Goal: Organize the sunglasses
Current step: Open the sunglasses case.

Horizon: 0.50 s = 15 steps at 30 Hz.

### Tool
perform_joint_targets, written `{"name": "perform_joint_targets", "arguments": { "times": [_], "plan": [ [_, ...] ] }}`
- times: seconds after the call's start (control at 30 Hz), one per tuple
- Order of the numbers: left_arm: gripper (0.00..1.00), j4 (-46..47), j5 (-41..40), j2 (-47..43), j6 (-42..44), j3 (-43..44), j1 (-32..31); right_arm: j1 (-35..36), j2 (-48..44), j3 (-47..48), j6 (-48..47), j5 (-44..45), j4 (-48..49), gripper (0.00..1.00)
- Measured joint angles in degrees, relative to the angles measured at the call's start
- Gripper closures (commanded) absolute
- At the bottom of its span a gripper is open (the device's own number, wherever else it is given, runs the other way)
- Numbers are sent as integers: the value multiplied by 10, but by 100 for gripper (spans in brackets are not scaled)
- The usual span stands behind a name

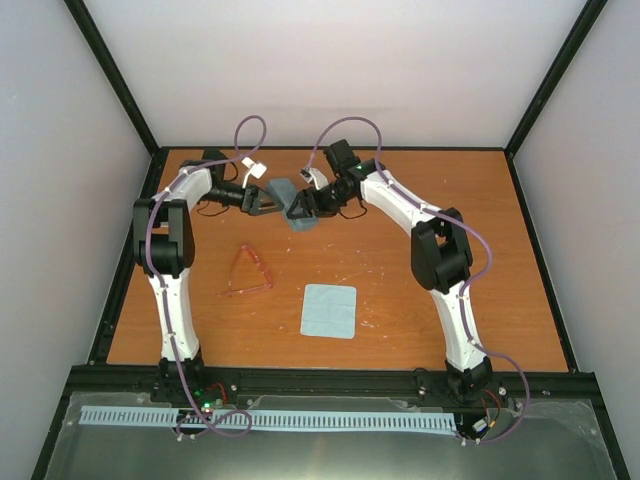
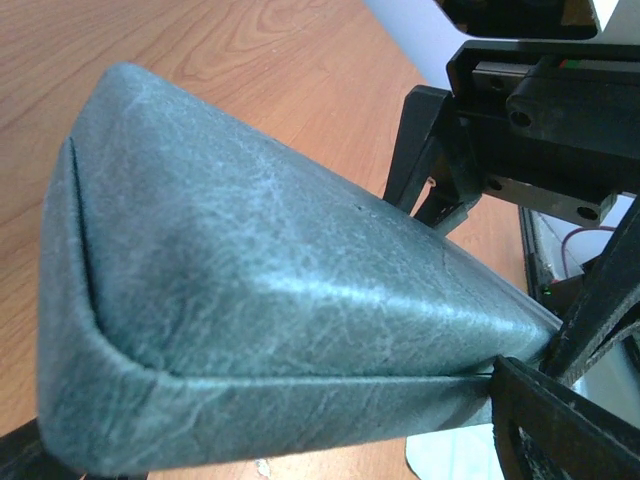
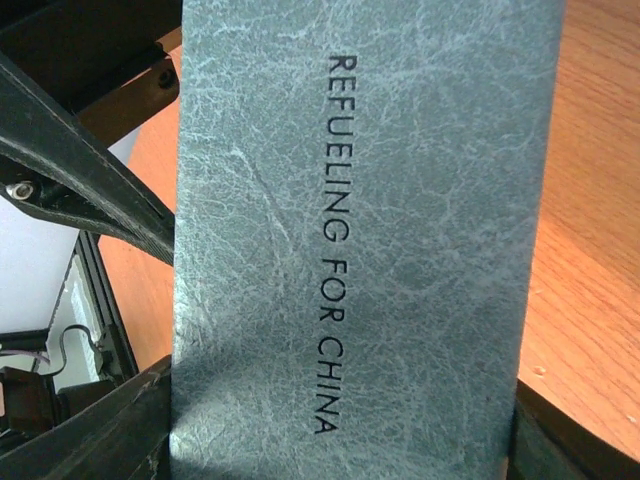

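**Current state.** My right end effector is clamped across the width of the case, a finger on each long side. My left end effector is spread wide around the other end of the case. I cannot tell whether its pads bear on the case. The case is closed and is held near the middle of the far edge of the tabletop.

**Location of the sunglasses.** The sunglasses lie free on the left half of the tabletop, about midway between the far and near edges. Neither end effector touches them.

**Governing relation.** From both end effectors the sunglasses lie toward the near edge and slightly to the left.
- Their thin frame is splayed into a triangle.
- One side runs roughly parallel to the near edge, and the apex points to the far edge.
- The left arm is the nearer one.

**Surroundings.** A light-blue cloth lies flat near the middle of the near edge, apart from the sunglasses.

**Obstructions.** Nothing stands between the left end effector and the sunglasses. In my judgement the case must be opened before the sunglasses can go in.
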Motion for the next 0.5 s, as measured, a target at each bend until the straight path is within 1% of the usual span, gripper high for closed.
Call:
{"name": "perform_joint_targets", "arguments": {
  "times": [0.3,0.5],
  "plan": [
    [13,33,-45,1,-29,5,-21,-9,0,0,6,13,-15,67],
    [14,50,-68,1,-35,3,-24,-12,0,0,34,14,-12,67]
  ]
}}
